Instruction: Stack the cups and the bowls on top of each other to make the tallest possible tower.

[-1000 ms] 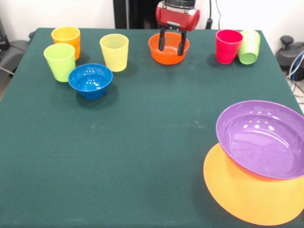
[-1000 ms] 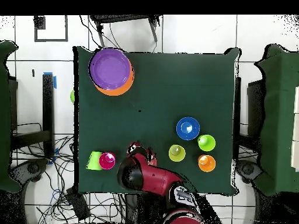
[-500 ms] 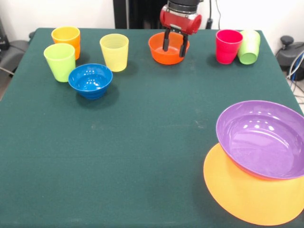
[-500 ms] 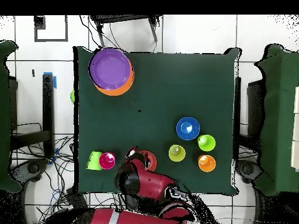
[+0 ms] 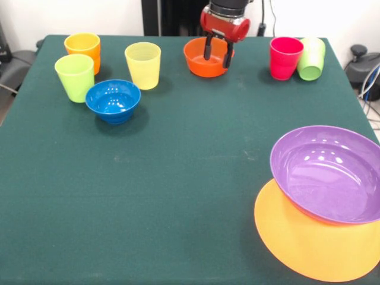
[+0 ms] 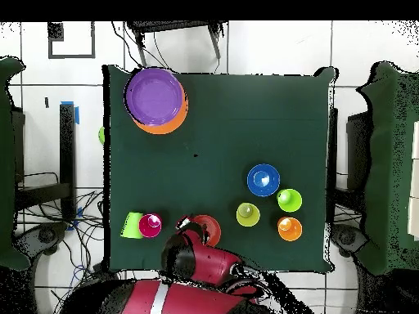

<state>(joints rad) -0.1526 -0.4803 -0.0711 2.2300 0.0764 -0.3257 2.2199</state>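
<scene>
1. Gripper (image 5: 218, 56) of your red arm hangs at the far edge of the table, its two dark fingers (image 5: 208, 50) parted and set down at the red-orange bowl (image 5: 203, 62); one finger stands inside the bowl and the other at its right rim, though you cannot tell whether they press the wall.
2. Overhead, you see the same red-orange bowl (image 6: 204, 229) partly covered by the arm's red body.
3. To the bowl's right in the front view, you find the red cup (image 5: 284, 57) upright, with the green cup (image 5: 311, 58) leaning against it.
4. To the bowl's left stands your translucent yellow cup (image 5: 143, 65), and beyond it the orange cup (image 5: 83, 48) with the lime green cup (image 5: 75, 77) just in front.
5. The small blue bowl (image 5: 113, 100) sits beside the lime green cup, open side up.
6. Well apart, at the near right corner of the green table (image 5: 166, 196), the purple bowl (image 5: 329, 172) rests tilted on the orange-yellow bowl (image 5: 309, 249), which lies mouth down.
</scene>
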